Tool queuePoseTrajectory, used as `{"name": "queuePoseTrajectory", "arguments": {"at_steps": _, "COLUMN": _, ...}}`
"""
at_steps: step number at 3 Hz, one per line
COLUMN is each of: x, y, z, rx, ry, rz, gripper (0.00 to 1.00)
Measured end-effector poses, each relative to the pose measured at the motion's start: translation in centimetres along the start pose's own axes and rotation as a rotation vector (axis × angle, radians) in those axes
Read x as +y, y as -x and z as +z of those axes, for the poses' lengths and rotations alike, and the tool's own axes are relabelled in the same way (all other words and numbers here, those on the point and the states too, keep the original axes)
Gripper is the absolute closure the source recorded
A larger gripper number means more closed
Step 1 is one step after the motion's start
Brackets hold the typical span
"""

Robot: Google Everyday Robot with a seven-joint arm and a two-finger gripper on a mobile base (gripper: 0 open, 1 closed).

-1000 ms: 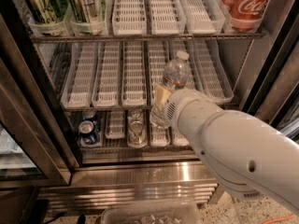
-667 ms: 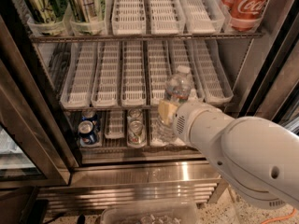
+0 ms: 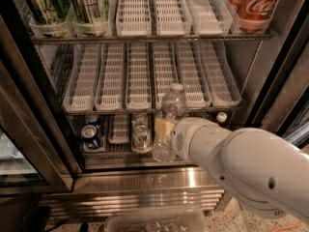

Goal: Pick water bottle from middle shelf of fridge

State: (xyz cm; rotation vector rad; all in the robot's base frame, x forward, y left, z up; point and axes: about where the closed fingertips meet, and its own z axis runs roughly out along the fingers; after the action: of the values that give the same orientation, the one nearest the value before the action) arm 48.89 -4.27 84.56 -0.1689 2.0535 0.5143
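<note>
The clear ribbed water bottle with a white cap stands upright in front of the fridge, out past the front edge of the middle shelf. My gripper is shut on the bottle's middle, its pale fingers across the label. The white arm reaches in from the lower right. The middle shelf's long white slotted trays hold nothing that shows.
Green cans sit at the top shelf's left, red Coca-Cola cans at its right. Cans and a small white-capped bottle stand on the bottom rack. A shiny steel base and a clear bin lie below.
The gripper has lowered the water bottle in front of the shelves. The arm has come down with it.
</note>
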Motion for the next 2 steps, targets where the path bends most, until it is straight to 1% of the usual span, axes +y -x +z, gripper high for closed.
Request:
{"name": "queuePoseTrajectory", "arguments": {"at_steps": 1, "x": 2.16, "y": -4.49, "z": 1.42, "rx": 0.108, "ry": 0.067, "rz": -0.058, "gripper": 1.0}}
{"name": "queuePoseTrajectory", "arguments": {"at_steps": 2, "x": 2.1, "y": -4.68, "z": 1.51, "rx": 0.108, "ry": 0.067, "rz": -0.058, "gripper": 1.0}}
